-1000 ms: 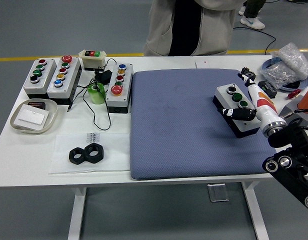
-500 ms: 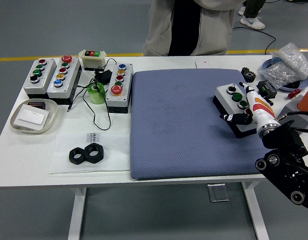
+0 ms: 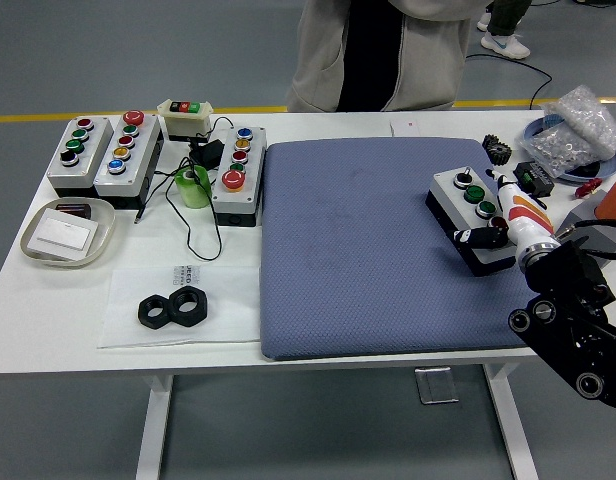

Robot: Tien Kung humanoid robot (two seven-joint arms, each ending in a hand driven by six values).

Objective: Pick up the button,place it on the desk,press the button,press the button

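Note:
The button box (image 3: pixel 466 210) is grey on a black base, with a black knob, two green buttons and a red one. It lies on the right part of the blue mat (image 3: pixel 368 250). My right hand (image 3: pixel 488 212) comes in from the lower right and rests over the box's near right side. One white finger (image 3: pixel 500 186) lies along the box's right edge beside the green buttons, and the thumb (image 3: pixel 470 237) points left at the box's near corner. The fingers are spread and grip nothing. My left arm is out of view.
Three more button boxes (image 3: pixel 126 150) stand at the back left with a small switch unit (image 3: pixel 186 116), a green tape roll (image 3: pixel 194 186) and cables. A tray (image 3: pixel 66 232) and two black nuts (image 3: pixel 174 308) lie at the left. Bagged parts (image 3: pixel 580 130) sit at the far right. A person (image 3: pixel 388 50) stands behind the table.
My right hand has drawn back toward me along the button box, its fingertip moving from past the box's far end to beside the green buttons. The box has stayed in place.

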